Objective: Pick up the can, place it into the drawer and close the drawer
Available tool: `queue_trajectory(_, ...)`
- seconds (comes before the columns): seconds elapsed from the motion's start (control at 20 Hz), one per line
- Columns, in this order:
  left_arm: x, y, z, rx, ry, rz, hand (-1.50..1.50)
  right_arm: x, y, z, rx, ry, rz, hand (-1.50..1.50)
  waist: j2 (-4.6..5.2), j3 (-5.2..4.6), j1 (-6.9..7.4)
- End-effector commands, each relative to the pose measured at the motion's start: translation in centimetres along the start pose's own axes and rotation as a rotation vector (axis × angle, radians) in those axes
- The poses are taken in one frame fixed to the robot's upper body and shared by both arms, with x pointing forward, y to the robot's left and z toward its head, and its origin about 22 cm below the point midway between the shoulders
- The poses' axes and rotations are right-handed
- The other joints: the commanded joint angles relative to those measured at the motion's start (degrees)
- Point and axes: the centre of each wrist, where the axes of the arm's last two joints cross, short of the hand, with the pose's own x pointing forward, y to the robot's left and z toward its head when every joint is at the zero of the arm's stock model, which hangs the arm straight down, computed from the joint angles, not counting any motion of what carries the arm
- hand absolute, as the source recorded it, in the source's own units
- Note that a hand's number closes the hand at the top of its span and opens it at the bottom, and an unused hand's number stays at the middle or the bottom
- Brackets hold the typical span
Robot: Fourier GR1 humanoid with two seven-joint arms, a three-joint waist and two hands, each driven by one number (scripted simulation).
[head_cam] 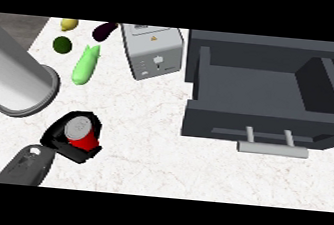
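I find the left hand at the near left of the desk, its black fingers curled round the can and clamped on it. The can is red with a grey metal top; it is tilted, its long axis running from the top, at the far left, to the red body, at the near right. I cannot tell whether it is lifted or resting on the desk. Only a small black part of the right hand appears in the head view, at the right edge; I make no statement on it.

The drawer stands pulled out at the right, well apart from the can, its dark inside uncovered and its grey handle on the near face. The relation that governs the next move, in my judgement: the drawer lies to the right of the held can and somewhat farther off, so the carry must cross the desk rightward and clear the drawer's near wall before lowering. The left hand already has the can.

Other items: a toaster at the far middle, and at the far left a green cucumber, a lime, a lemon, an eggplant. A large grey cylinder fills the left edge.

Writing: none legible. The toaster bears an orange mark and grey lines that I cannot read; the can shows no readable brand.
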Motion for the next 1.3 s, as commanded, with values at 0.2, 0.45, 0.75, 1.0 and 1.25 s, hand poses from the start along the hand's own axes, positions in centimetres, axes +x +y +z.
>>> queue_trajectory(0.2,0.9,-1.3,-2.5,0.636,-0.085,0.107,1.5,0.0,-1.5,0.5,-0.007,0.012,-0.002,-1.5,-0.36,0.14,0.16)
queue_trajectory(0.45,6.5,-3.5,-6.1,0.606,-0.125,0.068,1.5,0.3,0.0,0.9,-0.017,0.01,0.018,-1.5,-0.1,0.03,-0.41)
queue_trajectory(0.75,12.9,-5.5,-7.5,0.543,-0.185,-0.006,1.5,1.1,-0.4,0.6,-0.015,-0.018,-0.009,-1.5,-0.02,0.0,-0.61)
queue_trajectory(1.0,17.2,-8.9,-11.4,0.495,-0.2,-0.025,1.5,2.1,0.5,0.9,-0.012,-0.031,-0.001,-1.5,0.1,-0.03,-1.03)
queue_trajectory(1.25,21.4,-11.0,-14.0,0.466,-0.179,-0.041,1.5,0.5,-1.6,1.0,-0.022,-0.015,-0.006,-1.5,0.14,-0.01,-1.26)
